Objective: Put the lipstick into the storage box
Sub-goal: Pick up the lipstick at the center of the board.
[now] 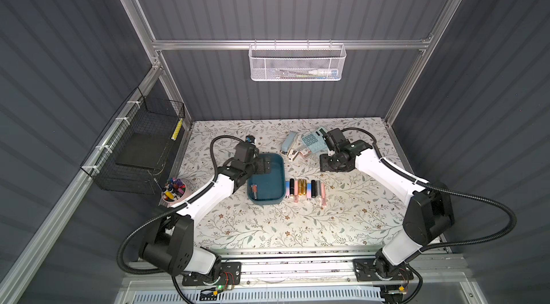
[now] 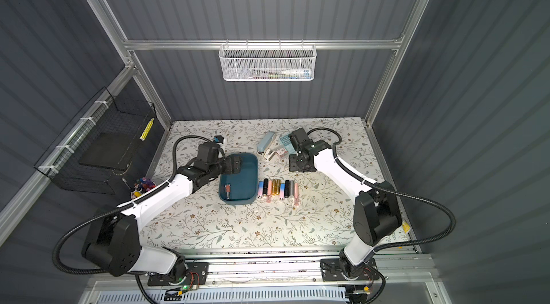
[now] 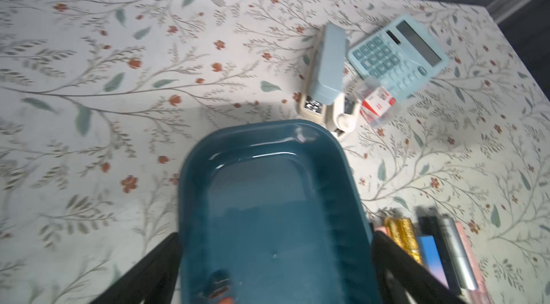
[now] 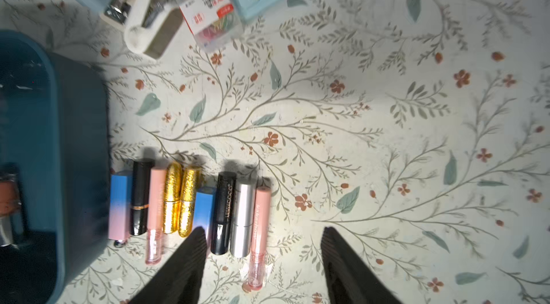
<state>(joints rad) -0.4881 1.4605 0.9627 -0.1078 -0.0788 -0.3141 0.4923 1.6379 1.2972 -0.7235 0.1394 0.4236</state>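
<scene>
You have open desk [image 1: 276, 228] in front of the storage box [image 1: 269, 182] and right of the lipstick row [image 1: 305, 189], but that row lies just beside the box's right wall, and the stapler [image 1: 289, 142] and calculator [image 1: 312, 140] crowd the desk behind it.

Here's the table [image 1: 268, 228], leafy flower print all over. Left of centre, the teal storage box [image 1: 269, 182] sits flat on it. Just beside its right wall there's a tidy row of lipsticks [image 1: 305, 189], lying side by side. Further back, a blue stapler [image 1: 289, 141], a calculator [image 1: 311, 140] and a small clip box [image 1: 305, 153] huddle together. By the left edge stands a cup of pens [image 1: 174, 192].
</scene>
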